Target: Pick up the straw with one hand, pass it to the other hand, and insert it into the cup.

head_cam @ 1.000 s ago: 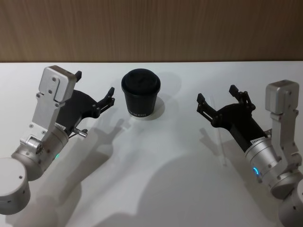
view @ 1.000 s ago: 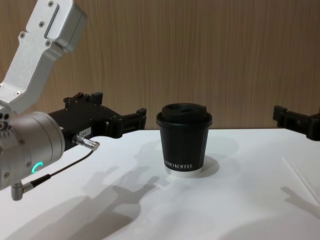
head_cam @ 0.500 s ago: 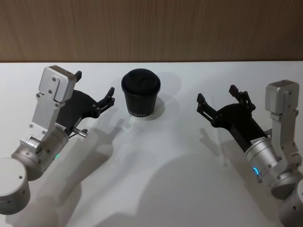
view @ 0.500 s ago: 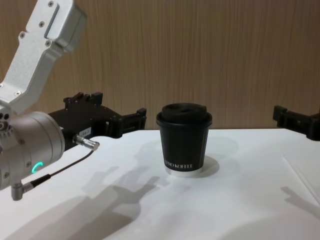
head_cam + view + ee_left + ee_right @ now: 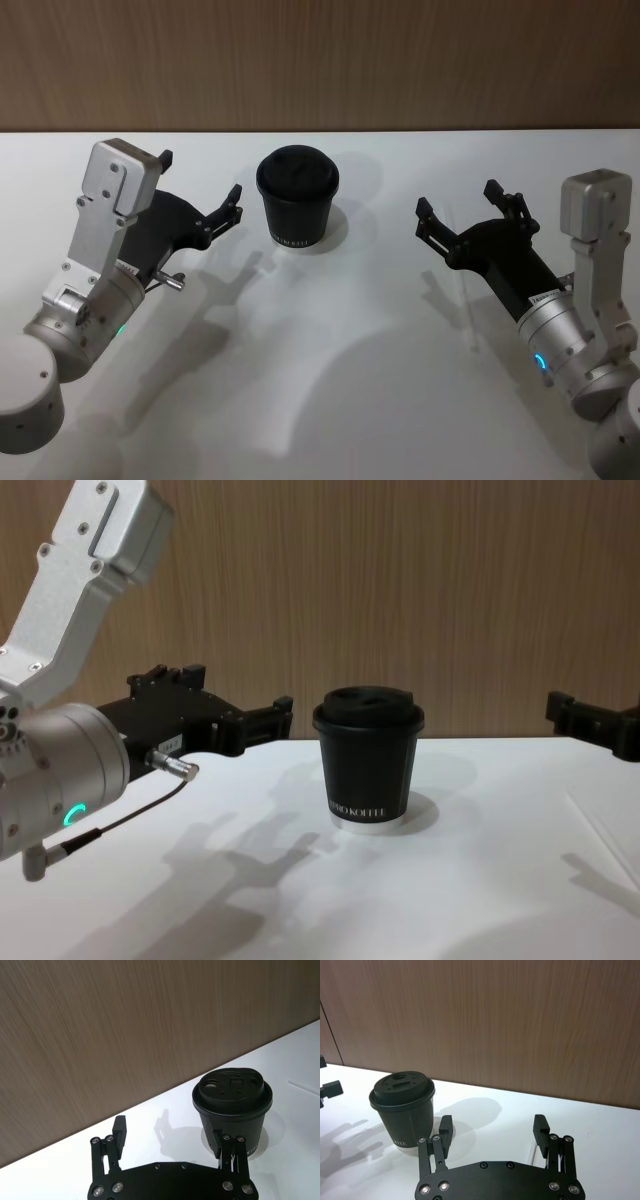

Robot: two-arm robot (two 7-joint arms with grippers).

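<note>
The black lidded cup (image 5: 298, 208) stands upright at the middle back of the white table, also seen in the chest view (image 5: 368, 770). The thin white straw (image 5: 468, 312) lies flat on the table at the right, faint against the white top, partly under my right gripper (image 5: 460, 204). That gripper hovers open above it, and the right wrist view shows the straw (image 5: 532, 1152) beside one finger. My left gripper (image 5: 200, 180) hangs open just left of the cup, with nothing between its fingers; the cup (image 5: 232, 1105) sits past one fingertip.
A brown wooden wall (image 5: 320, 60) runs behind the table's back edge. A thin black cable with a metal plug (image 5: 172, 765) hangs from the left wrist. Bare table (image 5: 320, 380) lies between the arms in front of the cup.
</note>
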